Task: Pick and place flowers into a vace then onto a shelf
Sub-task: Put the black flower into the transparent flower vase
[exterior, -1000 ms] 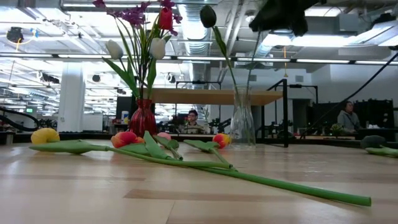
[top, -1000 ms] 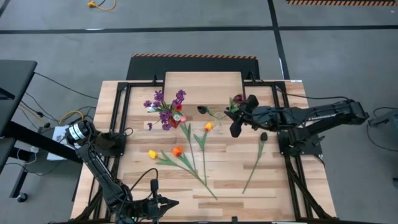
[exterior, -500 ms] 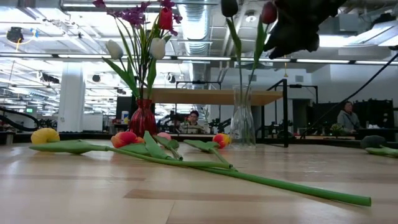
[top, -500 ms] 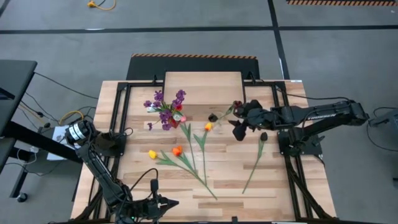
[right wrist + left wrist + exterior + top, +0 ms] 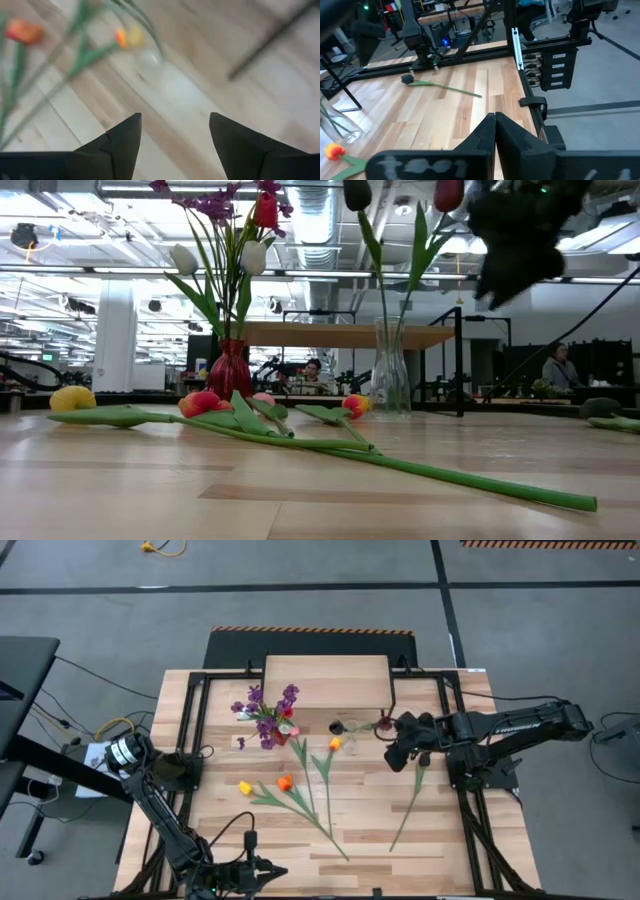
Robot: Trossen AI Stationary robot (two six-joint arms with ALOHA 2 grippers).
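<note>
A clear glass vase (image 5: 357, 727) (image 5: 390, 380) stands right of the table's middle. In it are a dark maroon tulip (image 5: 337, 727) (image 5: 357, 192) and a red tulip (image 5: 384, 725) (image 5: 448, 192). My right gripper (image 5: 394, 757) (image 5: 175, 125) hangs open just right of this vase, tipped downward, nothing between its fingers. A red vase (image 5: 270, 730) (image 5: 230, 370) holds purple sprigs and tulips. Loose flowers lie flat on the table: yellow (image 5: 245, 787), orange (image 5: 285, 782), another orange (image 5: 335, 743), a dark one (image 5: 423, 760). My left gripper (image 5: 262, 870) (image 5: 495, 120) waits shut at the near edge.
The light wood shelf (image 5: 327, 680) (image 5: 345, 335) stands on black legs at the table's far side, behind both vases. Black frame rails (image 5: 195, 730) run along the table's left and right sides. People sit in the room beyond the table.
My right gripper has let go of the red tulip, which now stands in the clear vase beside the dark maroon one. The gripper has then gone down and toward the table's right and near edges, tipping its fingers downward. The dark tulip has swung a little rightward in the vase.
</note>
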